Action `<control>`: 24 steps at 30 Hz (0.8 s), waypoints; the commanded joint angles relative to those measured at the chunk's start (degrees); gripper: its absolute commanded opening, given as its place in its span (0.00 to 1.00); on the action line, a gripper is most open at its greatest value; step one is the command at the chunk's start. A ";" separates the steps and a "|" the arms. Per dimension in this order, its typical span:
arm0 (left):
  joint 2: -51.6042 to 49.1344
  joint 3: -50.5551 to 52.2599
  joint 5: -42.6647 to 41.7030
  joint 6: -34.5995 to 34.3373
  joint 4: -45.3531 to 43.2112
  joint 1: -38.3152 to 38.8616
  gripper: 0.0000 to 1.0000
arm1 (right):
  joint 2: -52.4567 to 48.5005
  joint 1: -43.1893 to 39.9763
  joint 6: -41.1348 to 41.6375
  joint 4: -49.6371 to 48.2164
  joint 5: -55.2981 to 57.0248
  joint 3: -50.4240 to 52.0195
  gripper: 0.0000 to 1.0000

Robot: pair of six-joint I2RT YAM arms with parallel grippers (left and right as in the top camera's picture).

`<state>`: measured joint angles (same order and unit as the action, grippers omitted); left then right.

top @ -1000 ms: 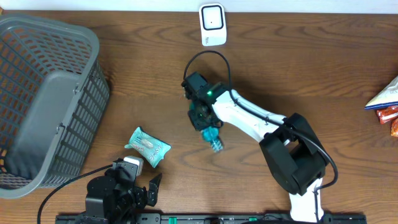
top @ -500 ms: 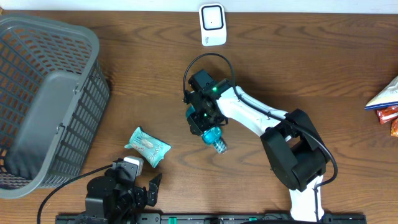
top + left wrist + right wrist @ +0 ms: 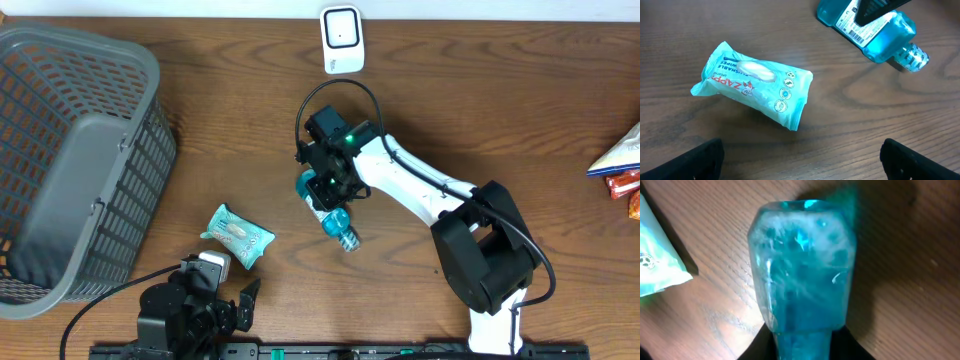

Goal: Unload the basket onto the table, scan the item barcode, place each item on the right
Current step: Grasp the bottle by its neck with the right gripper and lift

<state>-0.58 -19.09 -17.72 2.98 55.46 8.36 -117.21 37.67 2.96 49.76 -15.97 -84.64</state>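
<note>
A clear blue bottle (image 3: 338,222) lies on the wooden table, its cap towards the near edge. My right gripper (image 3: 327,193) is over it and shut on it. In the right wrist view the black fingers (image 3: 757,347) flank the narrow part of the blue bottle (image 3: 802,270). The left wrist view shows the bottle (image 3: 880,30) with its white barcode label (image 3: 856,26) facing up. A white scanner (image 3: 342,40) stands at the far edge. My left gripper (image 3: 232,290) rests open near the front edge, nothing between its fingers (image 3: 695,161).
A teal wipes pack (image 3: 238,235) lies just ahead of my left gripper, also in the left wrist view as the wipes pack (image 3: 752,85). A grey mesh basket (image 3: 150,62) fills the left side. Snack packets (image 3: 622,165) sit at the right edge.
My right gripper has risen slightly, and the bottle has turned a little under it. The left arm has not moved.
</note>
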 commanded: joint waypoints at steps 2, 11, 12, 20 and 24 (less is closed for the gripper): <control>0.24 -0.09 -0.26 -0.09 0.70 0.02 0.99 | 0.76 0.04 -0.44 0.44 1.11 -0.63 0.10; 0.24 -0.09 -0.26 -0.09 0.70 0.02 0.99 | 1.68 1.99 7.37 4.79 19.43 -0.68 0.04; 0.24 -0.09 -0.26 -0.09 0.70 0.02 0.99 | 1.68 2.67 8.11 4.79 20.35 -0.68 0.04; 0.24 -0.09 -0.26 -0.09 0.70 0.02 0.99 | 1.68 6.08 10.54 3.08 25.97 -0.63 0.11; 0.24 -0.09 -0.26 -0.09 0.70 0.02 0.99 | 1.68 6.25 10.54 2.60 25.62 -0.63 0.04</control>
<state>-0.58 -19.09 -17.72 2.96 55.46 8.36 -115.85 43.77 12.40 52.77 7.49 -85.17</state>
